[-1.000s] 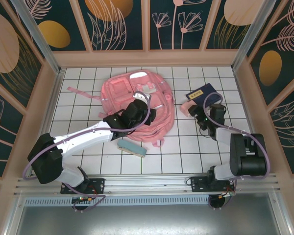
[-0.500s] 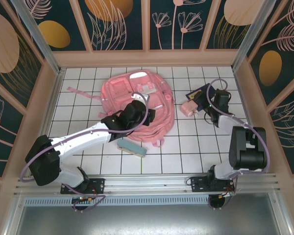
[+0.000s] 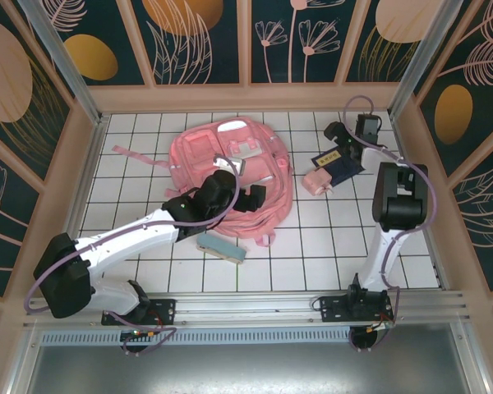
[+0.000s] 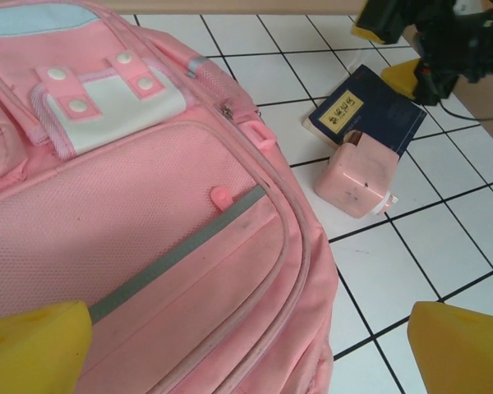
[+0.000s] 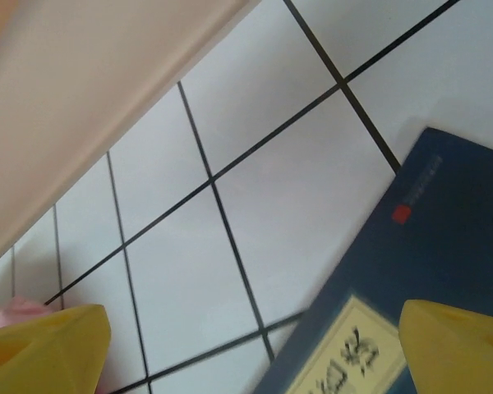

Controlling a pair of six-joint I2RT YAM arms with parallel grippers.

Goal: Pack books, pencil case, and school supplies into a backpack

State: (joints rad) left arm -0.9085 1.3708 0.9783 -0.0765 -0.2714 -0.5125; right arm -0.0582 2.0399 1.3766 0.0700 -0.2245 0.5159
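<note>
The left fingers point(image 4: 34, 346) stood wide apart and held nothing. One of their two yellow pads point(image 4: 464, 349) hung over the backpack point(image 4: 148, 222), next to its grey reflective strip point(image 4: 172, 258), and the other over white tiles past its right edge. The right fingers point(image 5: 43, 345) were also spread wide and were empty. They hung over white tiles and one corner of a navy book point(image 5: 448, 254), close to the far right corner of the table point(image 3: 312, 246).

The backpack lay flat in the far middle of the table with its front pockets up, and a pink strap point(image 3: 135, 154) ran out from it toward the left edge. The navy book, which carried a yellow label, lay on the tiles to the right of the backpack, apart from it and near the right edge of the table. The small pink school supplies point(image 4: 357, 176) touched the near edge of this book, between the book and the backpack. The pencil case point(image 3: 222, 246) lay on the table just beside the near edge of the backpack, next to the left arm, on the side toward the near edge of the table.
</note>
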